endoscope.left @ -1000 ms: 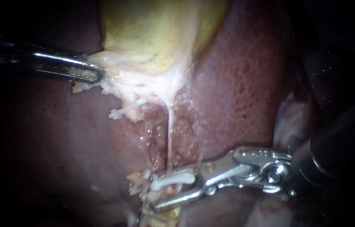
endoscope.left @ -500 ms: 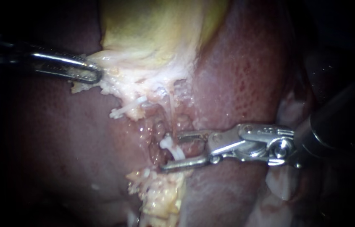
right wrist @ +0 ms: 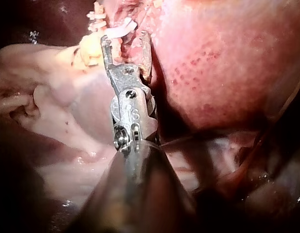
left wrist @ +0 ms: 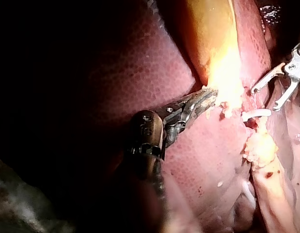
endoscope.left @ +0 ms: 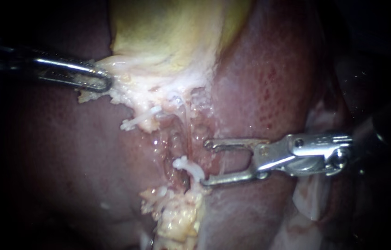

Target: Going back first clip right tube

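Right instrument (endoscope.left: 207,163) jaws spread wide, empty; white clip (endoscope.left: 188,167) just beside them at nine o'clock. Left instrument (endoscope.left: 105,82) pinching the gallbladder (endoscope.left: 167,37) edge.

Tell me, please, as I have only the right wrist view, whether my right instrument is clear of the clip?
Observer: Yes. In the endoscope view the right instrument is open and empty. The clip lies just beyond its tips, nearest the lower one. I cannot tell whether they touch.
Operator: Thank you. What is the left instrument doing? It is outside my view.
Observer: The left instrument is well away from the clip and appears shut on the pale lower edge of the gallbladder.
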Motion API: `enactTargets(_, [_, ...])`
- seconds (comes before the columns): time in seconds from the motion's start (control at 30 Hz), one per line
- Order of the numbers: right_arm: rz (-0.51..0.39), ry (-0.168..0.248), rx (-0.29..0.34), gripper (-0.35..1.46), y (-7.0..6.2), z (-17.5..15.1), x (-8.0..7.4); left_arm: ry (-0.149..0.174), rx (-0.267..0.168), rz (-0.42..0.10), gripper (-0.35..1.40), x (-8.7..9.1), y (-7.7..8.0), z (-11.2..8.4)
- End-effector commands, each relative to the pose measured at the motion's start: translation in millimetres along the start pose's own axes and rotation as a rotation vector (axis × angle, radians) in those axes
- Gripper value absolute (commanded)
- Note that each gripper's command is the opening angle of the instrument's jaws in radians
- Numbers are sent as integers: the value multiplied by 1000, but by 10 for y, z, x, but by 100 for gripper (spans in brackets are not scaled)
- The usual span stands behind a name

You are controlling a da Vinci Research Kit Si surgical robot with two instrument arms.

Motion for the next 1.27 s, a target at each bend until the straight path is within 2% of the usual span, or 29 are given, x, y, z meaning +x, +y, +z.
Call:
enactTargets(0.03, [-19, 1, -1, 50, 1, -7, 3, 0, 0, 0, -35, 0, 0, 0])
enactTargets(0.13, [-71, -10, -8, 50, 3, -29, 13, 0, -1, 0, -35, 0, 0, 0])
enactTargets(0.27, [-131, -61, -18, 50, 8, -48, 22, 0, 0, 0, -35, 0, 0, 0])
enactTargets(0.33, [-144, -70, -17, 50, 9, -52, 23, 0, 0, 0, -35, 0, 0, 1])
enactTargets(0.47, [-162, -70, -11, 50, 12, -55, 21, 1, 2, 1, -35, -2, 0, 6])
enactTargets(0.87, [-162, -69, -1, 50, 12, -56, 21, -17, -19, -1, -35, -15, -1, 53])
enactTargets(1.27, [-173, -67, 12, 50, 11, -57, 20, -20, -18, 1, -35, -15, -3, 56])
